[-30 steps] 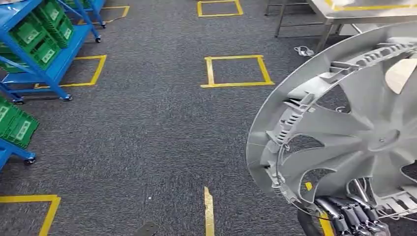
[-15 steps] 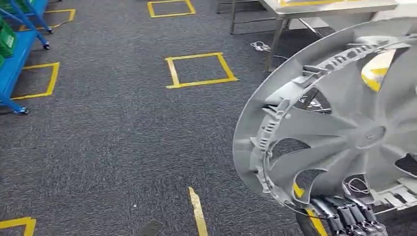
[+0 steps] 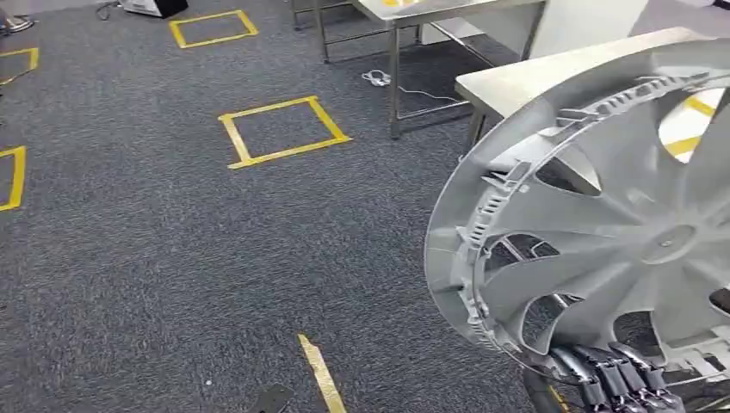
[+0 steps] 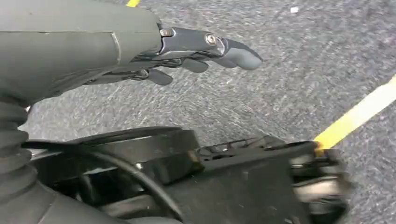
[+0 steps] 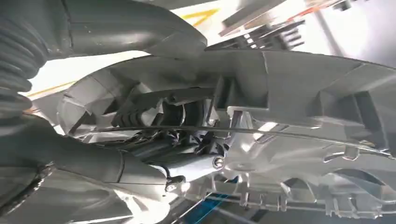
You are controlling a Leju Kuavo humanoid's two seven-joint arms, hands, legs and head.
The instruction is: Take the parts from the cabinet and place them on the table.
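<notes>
A large silver wheel cover (image 3: 620, 224) stands upright at the right of the head view, its ribbed inner side turned toward me. My right hand (image 3: 615, 383) grips its lower rim from below, dark fingers curled over the edge. The right wrist view shows the wheel cover (image 5: 299, 88) close up, with my right hand (image 5: 140, 163) clasped around its rim and wire ring. My left hand (image 4: 154, 51) hangs over the grey carpet, fingers stretched out and apart, holding nothing. A pale table (image 3: 525, 77) stands just behind the cover.
A steel-legged table (image 3: 430, 10) stands farther back, with a white cable (image 3: 379, 79) on the floor beside it. Yellow tape squares (image 3: 282, 129) and a tape strip (image 3: 320, 374) mark the grey carpet to the left and ahead.
The camera has turned right: the blue shelves with green bins have left the picture and the pale table has come in behind the wheel cover. My right hand keeps its grip.
</notes>
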